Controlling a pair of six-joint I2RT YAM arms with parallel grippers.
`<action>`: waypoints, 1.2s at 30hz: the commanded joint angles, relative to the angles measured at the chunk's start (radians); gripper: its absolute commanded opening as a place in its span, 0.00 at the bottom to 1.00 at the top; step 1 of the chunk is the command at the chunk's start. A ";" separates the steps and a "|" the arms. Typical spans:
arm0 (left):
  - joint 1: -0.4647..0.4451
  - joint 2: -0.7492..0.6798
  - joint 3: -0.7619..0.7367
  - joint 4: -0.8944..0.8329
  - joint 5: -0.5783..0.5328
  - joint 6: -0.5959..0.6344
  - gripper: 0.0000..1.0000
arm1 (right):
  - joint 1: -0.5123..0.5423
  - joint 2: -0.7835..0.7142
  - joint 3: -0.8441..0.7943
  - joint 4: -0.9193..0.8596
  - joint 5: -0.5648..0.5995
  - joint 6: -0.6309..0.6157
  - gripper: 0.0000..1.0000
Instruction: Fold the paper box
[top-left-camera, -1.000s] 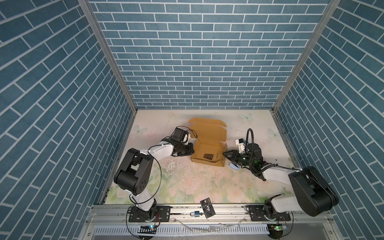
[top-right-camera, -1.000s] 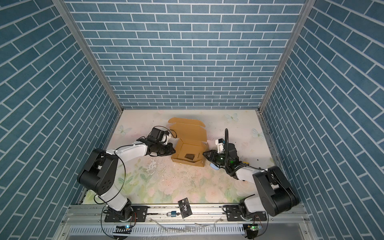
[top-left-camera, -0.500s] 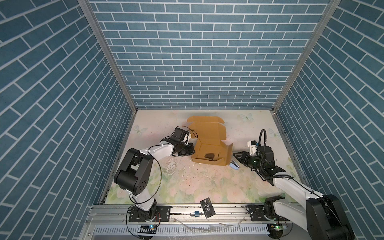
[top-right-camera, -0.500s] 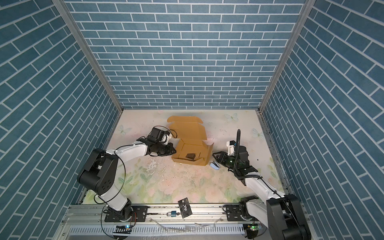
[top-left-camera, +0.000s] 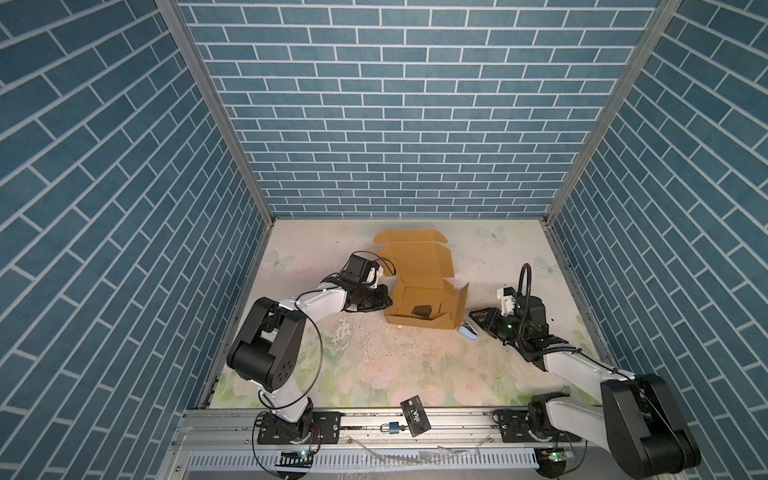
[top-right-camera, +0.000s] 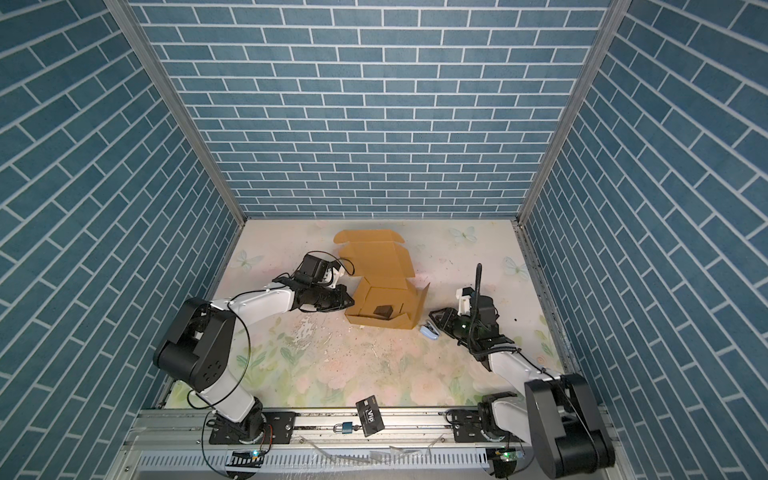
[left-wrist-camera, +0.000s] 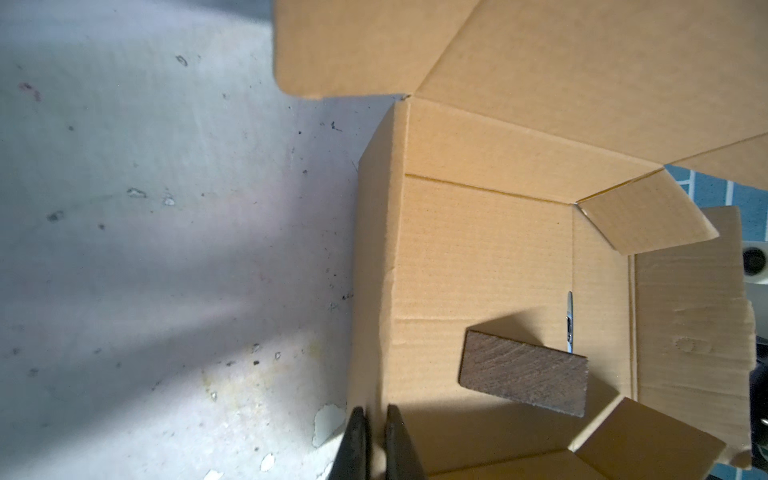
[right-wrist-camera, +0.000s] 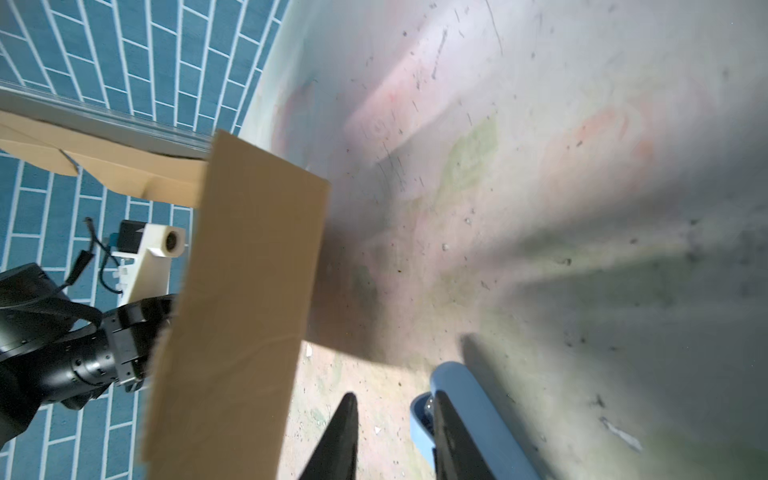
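The paper box (top-left-camera: 419, 286) is tan corrugated cardboard, half formed, with its lid panel lying flat toward the back wall. Its right side flap (top-left-camera: 459, 305) stands upright, as the right wrist view (right-wrist-camera: 245, 291) also shows. My left gripper (top-left-camera: 384, 301) is at the box's left wall and is shut on that wall (left-wrist-camera: 376, 436). My right gripper (top-left-camera: 478, 318) hovers low to the right of the box, apart from it. Its fingers are open with bare table and part of a light blue thing between them (right-wrist-camera: 392, 403). A dark brown block (left-wrist-camera: 523, 378) lies inside the box.
A light blue stapler-like thing (top-left-camera: 467, 332) lies on the table by the box's front right corner, beside one right finger (right-wrist-camera: 469, 399). A black VIP card (top-left-camera: 415, 415) and a small padlock (top-left-camera: 392, 427) rest on the front rail. Brick walls enclose three sides.
My right gripper has drawn back to the right, away from the box's front right corner. The box's right flap now stands up. The left gripper kept its hold.
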 joint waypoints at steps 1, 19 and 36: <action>0.002 -0.018 0.009 0.027 0.043 -0.008 0.12 | 0.052 0.065 0.018 0.162 -0.029 0.055 0.32; -0.023 0.020 0.017 0.007 0.007 0.028 0.12 | 0.153 0.111 0.071 0.298 -0.070 0.130 0.32; -0.023 0.021 0.030 -0.022 -0.016 0.028 0.12 | 0.084 -0.103 0.005 0.101 -0.069 0.054 0.34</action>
